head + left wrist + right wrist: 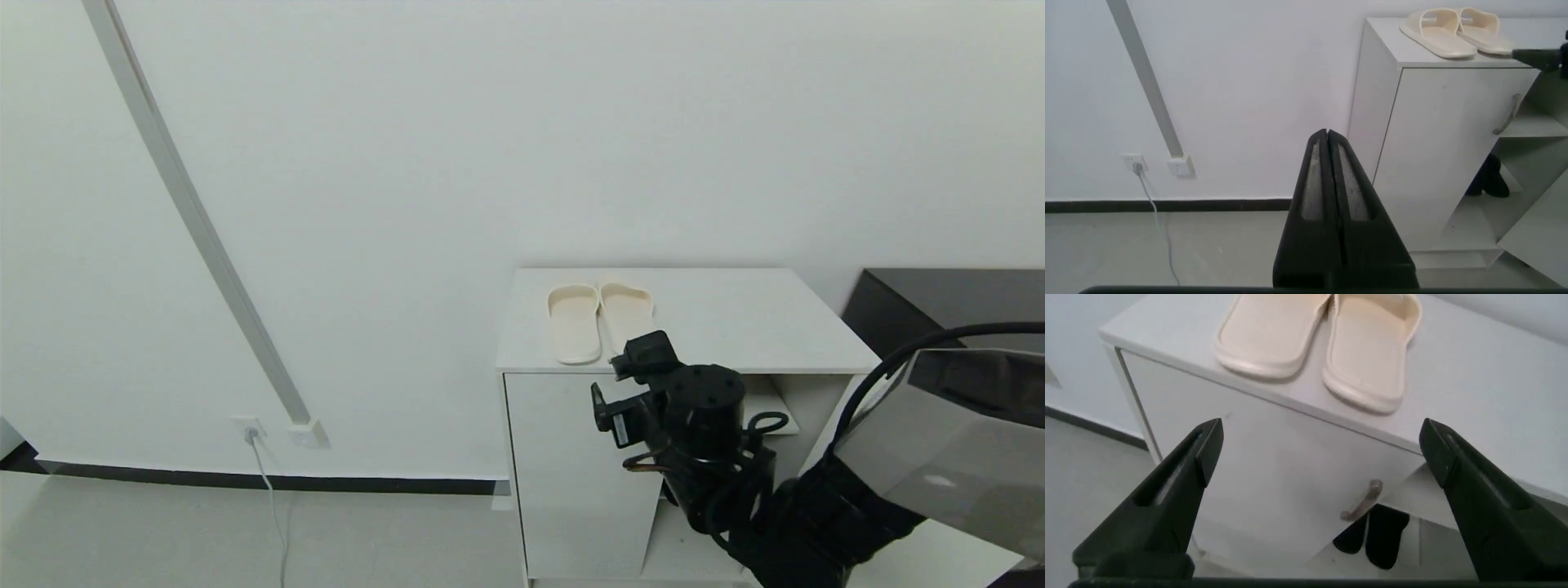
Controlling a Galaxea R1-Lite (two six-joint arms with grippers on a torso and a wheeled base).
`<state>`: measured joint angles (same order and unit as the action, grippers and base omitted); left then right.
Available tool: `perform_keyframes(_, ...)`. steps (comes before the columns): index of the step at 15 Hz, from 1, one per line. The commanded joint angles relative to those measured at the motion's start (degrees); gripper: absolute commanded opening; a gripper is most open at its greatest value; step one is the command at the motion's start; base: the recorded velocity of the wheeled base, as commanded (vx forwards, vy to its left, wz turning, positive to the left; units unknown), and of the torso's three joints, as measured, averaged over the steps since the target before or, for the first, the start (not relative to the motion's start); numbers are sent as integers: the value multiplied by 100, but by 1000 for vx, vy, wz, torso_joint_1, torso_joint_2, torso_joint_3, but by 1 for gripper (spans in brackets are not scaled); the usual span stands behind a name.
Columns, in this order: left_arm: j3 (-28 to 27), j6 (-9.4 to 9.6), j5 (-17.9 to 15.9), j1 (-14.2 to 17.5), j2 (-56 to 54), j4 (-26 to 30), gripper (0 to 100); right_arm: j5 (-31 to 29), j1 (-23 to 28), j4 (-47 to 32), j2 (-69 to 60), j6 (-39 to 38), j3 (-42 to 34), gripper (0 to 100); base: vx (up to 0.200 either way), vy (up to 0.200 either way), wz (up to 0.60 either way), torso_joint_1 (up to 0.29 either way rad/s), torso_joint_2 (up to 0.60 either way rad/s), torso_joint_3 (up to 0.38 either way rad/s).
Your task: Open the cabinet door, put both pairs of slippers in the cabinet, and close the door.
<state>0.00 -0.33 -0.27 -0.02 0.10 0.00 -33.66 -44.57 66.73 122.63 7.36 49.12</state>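
Cream slippers [600, 320]: a pair lying side by side on the cabinet top, near its front left corner.
Black slippers [1372, 535]: inside the cabinet, low in the open right half.
Cabinet [735, 327]: white, against the wall; left door [571, 474] shut, handle [1360, 500] at its inner edge.
Right gripper [620, 384]: fingers spread wide, empty, just in front of the cabinet's top edge below the cream pair.
Left gripper [1327, 196]: fingers pressed together, empty, well left of the cabinet.
Wall socket [247, 426]: cable plugged in.
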Motion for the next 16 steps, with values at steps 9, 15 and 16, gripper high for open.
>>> perform_keyframes(9, 0, -46, 0, 2, -1, 0, 0, -203, -149, -4476, -582, -2230, 2717, 100, 44, 0, 0, 1, -1, -1)
perform_keyframes(15, 0, -46, 0, -6, -1, 0, 0, -185, -140, -4353, -573, -2266, 2339, 100, 200, 0, 0, 2, -1, 1)
perform_keyframes(16, 0, -46, 0, -6, -1, 0, 0, -185, -140, -4353, -564, -2301, 2278, 100, 200, 0, 0, 2, -2, 2)
